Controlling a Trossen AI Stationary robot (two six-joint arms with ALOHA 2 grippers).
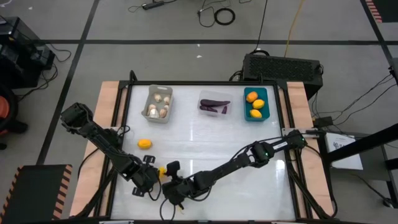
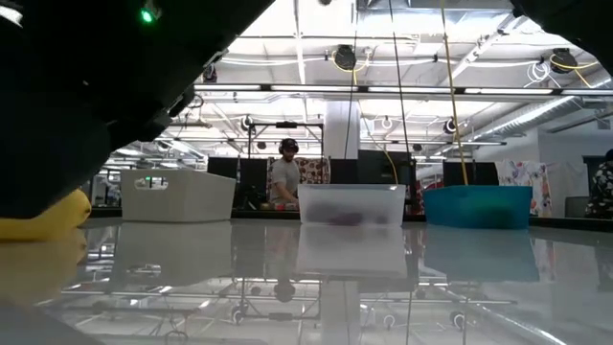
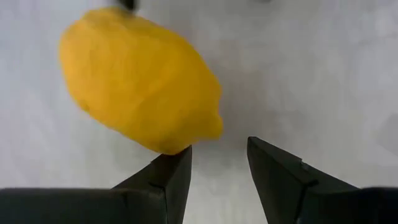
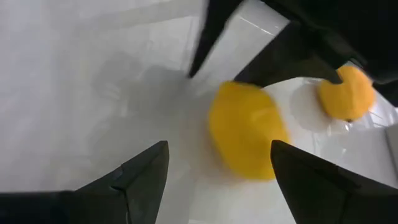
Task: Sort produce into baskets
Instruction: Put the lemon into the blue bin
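White and glossy, the table (image 1: 205,149) carries three baskets along its far edge: a grey basket (image 1: 158,103) at far left holding pale mushrooms (image 1: 157,107), a clear basket (image 1: 215,104) in the middle with dark eggplants (image 1: 214,103), and a teal basket (image 1: 256,103) at far right with yellow-orange fruit (image 1: 255,104). Two yellow pieces are not yet sorted. One, a loose fruit (image 1: 144,144), lies alone toward the left side, apart from both arms. The other, a lemon (image 3: 140,81), sits at the near edge between the two grippers. The left gripper (image 3: 219,162) has its fingers spread and empty, and the lemon lies just ahead of them but off to one side, so the gap does not line up with it; its long axis runs slantwise across that gripper's reach. The right gripper (image 4: 217,165) is also spread wide and holds nothing, with the lemon sitting ahead of the gap, closer to one finger (not yet between the tips). Seen from above, both grippers crowd the same spot at the near edge, so the next move likely turns on which arm yields; the right looks better lined up to close on the lemon, and the teal basket lies on its side of the table.
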